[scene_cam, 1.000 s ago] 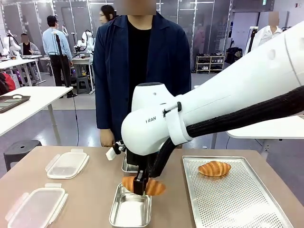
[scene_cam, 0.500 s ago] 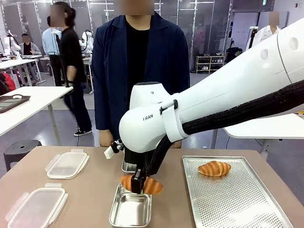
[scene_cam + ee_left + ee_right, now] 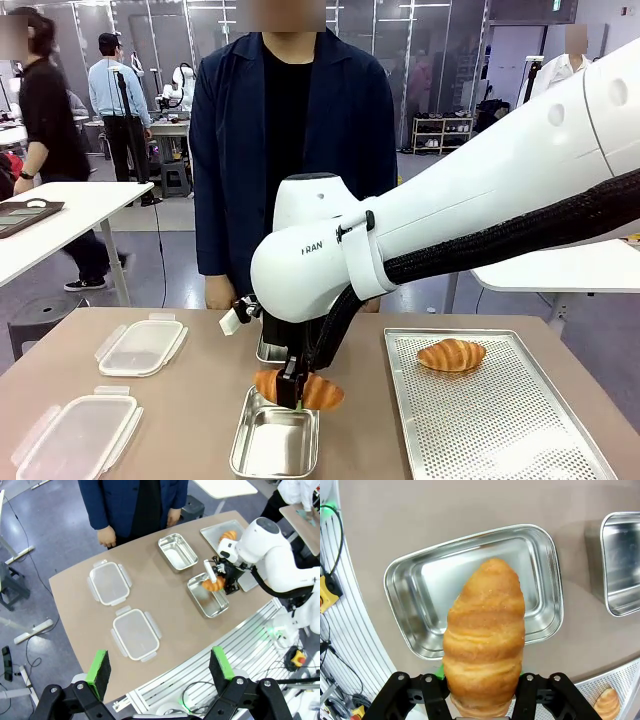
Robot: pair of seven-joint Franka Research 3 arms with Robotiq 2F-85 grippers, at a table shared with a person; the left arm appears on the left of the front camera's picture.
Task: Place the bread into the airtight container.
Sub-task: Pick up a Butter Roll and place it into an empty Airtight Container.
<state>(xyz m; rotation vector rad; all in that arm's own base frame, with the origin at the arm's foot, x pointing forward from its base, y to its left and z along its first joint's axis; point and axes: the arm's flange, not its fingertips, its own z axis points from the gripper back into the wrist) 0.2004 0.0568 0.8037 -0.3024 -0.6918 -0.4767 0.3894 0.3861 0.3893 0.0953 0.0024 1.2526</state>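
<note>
- A lid (image 3: 78,436) and a second lid (image 3: 140,346) lie at the left of the worktop (image 3: 200,400), set aside so the containers stay open for filling.
- The left end effector (image 3: 159,666) hangs high above, pads apart, holding nothing.
- At centre, the right end effector (image 3: 294,388) is clamped on a croissant (image 3: 325,392), which juts out past both sides of the pads.
- The croissant hovers over the far end of the near container (image 3: 274,445), probably lined up for lowering.
- At right, a second croissant (image 3: 452,354) waits on a tray (image 3: 500,440).

Lower centre, croissant (image 3: 325,393) over near container (image 3: 270,452), second container (image 3: 266,351) behind; two lids (image 3: 140,347) lower left; tray (image 3: 500,435) with another croissant (image 3: 451,355) right.
</note>
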